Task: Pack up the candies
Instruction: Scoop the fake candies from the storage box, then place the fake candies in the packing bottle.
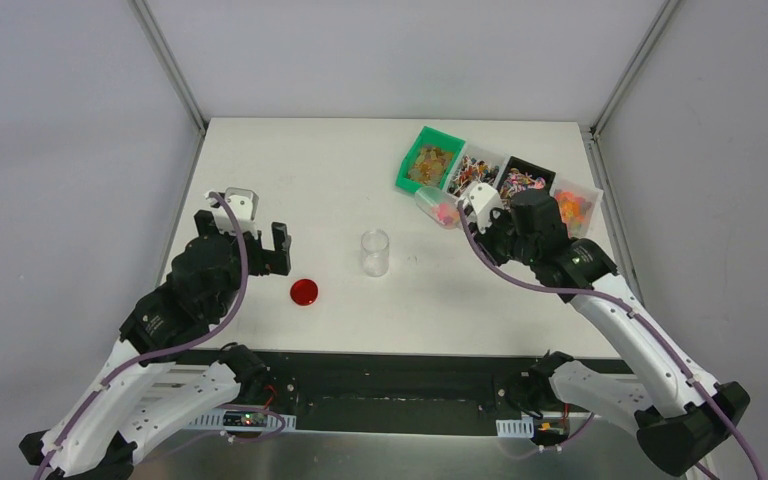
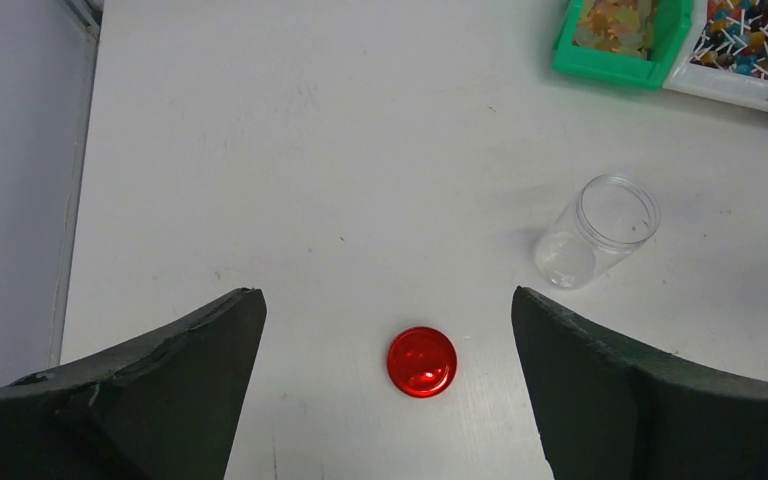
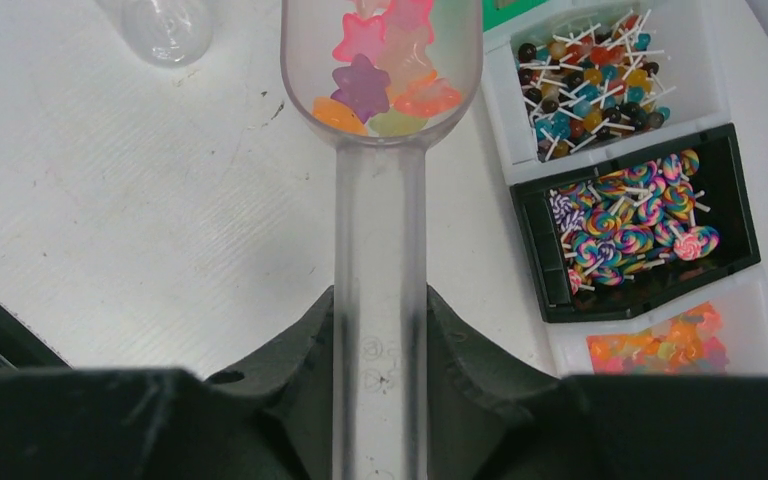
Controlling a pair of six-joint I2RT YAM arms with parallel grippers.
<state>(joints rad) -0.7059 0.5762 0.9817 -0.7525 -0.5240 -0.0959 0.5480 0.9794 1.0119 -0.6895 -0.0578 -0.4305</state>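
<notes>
- Lowest in the top view are the arm bases. Beyond them the clear jar (image 1: 375, 252) stands upright and open-mouthed on the table (image 1: 290, 170).
- From above, the right gripper (image 1: 472, 218), clamped on the scoop (image 1: 438, 208), hangs right of and beyond the jar and is the nearer arm to it.
- From above, the left gripper (image 1: 244, 238), jaws wide apart and empty, is well left of the jar. The red lid (image 1: 304, 292) lies between them.
- Four bins (image 1: 428, 160) of candies line up beyond and right of the jar.
- Left wrist: the fingers (image 2: 160, 390) are spread at both sides and hold nothing. The lid (image 2: 421, 361) lies just ahead between them, left of and nearer than the jar (image 2: 600, 230).
- Right wrist: the gripper (image 3: 378, 330) is shut on the scoop (image 3: 378, 250) by its handle. Its long axis runs straight away from the hand to the bowl, which holds the candies (image 3: 385, 75).
- From the right wrist, the jar (image 3: 165, 25) shows left of the bowl. I judge the next move to be a leftward carry, then a tip. Nothing stands in between.
</notes>
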